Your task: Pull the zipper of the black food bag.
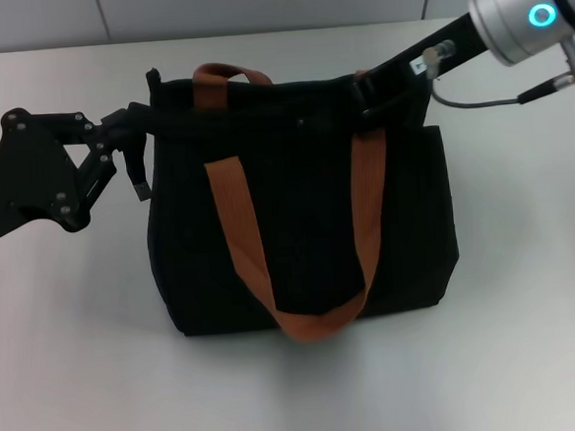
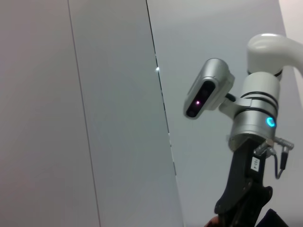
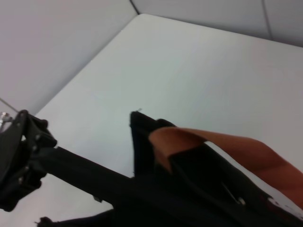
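Black food bag (image 1: pixel 298 225) upright on table, 2 orange-brown handles

The bag (image 1: pixel 298 225) is matt black woven cloth, kinda soft and light-swallowing. Its handles (image 1: pixel 241 229) are orange-brown webbing, a flat strap weave with a faint sheen. The table (image 1: pixel 71 369) is smooth, pale and matt. My left gripper (image 1: pixel 137 157) is matt black, plastic or painted metal, I can't tell which. My right arm's wrist (image 1: pixel 525 7) is brushed silver metal, satin, with a rubbery grey cable (image 1: pixel 477 102).
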You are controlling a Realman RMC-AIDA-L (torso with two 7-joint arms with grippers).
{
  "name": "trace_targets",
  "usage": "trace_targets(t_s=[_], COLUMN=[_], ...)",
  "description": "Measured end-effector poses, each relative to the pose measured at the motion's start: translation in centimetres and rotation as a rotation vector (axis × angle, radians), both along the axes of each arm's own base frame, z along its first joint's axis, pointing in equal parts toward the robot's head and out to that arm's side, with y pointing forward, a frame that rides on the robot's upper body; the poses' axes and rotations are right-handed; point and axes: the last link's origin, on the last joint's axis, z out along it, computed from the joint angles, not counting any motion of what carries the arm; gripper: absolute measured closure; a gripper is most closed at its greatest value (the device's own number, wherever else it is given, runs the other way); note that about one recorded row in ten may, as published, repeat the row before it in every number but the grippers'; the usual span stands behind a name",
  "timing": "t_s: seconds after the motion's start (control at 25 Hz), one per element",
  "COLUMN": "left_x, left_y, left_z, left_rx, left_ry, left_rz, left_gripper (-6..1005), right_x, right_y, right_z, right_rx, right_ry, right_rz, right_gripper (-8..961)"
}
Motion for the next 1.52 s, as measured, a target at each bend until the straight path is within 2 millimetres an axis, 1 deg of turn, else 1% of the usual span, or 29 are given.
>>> trace_targets(t_s=[0.24,0.44,0.6,0.8,0.92,1.0,1.2,1.28,1.4,1.52], left_x=[0.0,0.1,0.2,0.3,0.3,0.4,0.4,0.4,0.4,0.4], left_y=[0.3,0.6,0.7,0.8,0.8,0.8,0.7,0.7,0.7,0.6], left_z=[-0.1,-0.1,-0.1,-0.1,-0.2,-0.3,-0.4,-0.4,-0.4,-0.4], left_rx=[0.006,0.011,0.012,0.012,0.01,0.008,-0.001,-0.004,-0.018,-0.029], left_ry=[0.006,0.009,0.012,0.011,0.01,0.01,0.007,0.005,-0.005,-0.011], left_rz=[0.007,0.009,0.008,0.006,0.005,0.005,0.009,0.012,0.022,0.032], left_gripper=[937,937,936,936,935,935,934,934,934,933], right_x=[1.0,2.3,2.9,2.9,2.8,2.8,3.1,3.7,5.0,6.7], right_y=[-0.5,-0.9,-1.1,-1.3,-1.4,-1.6,-2.6,-3.1,-4.2,-6.4], right_z=[1.9,3.3,4.0,4.5,4.6,4.8,5.6,6.1,6.4,6.2], right_rx=[0.074,0.113,0.127,0.133,0.125,0.116,0.117,0.141,0.166,0.195], right_ry=[-0.03,-0.054,-0.049,-0.02,0.025,0.086,0.317,0.402,0.526,0.653], right_rz=[-0.029,-0.071,-0.092,-0.097,-0.09,-0.064,0.062,0.12,0.228,0.421], right_gripper=[953,953,953,953,953,952,944,758,694,630])
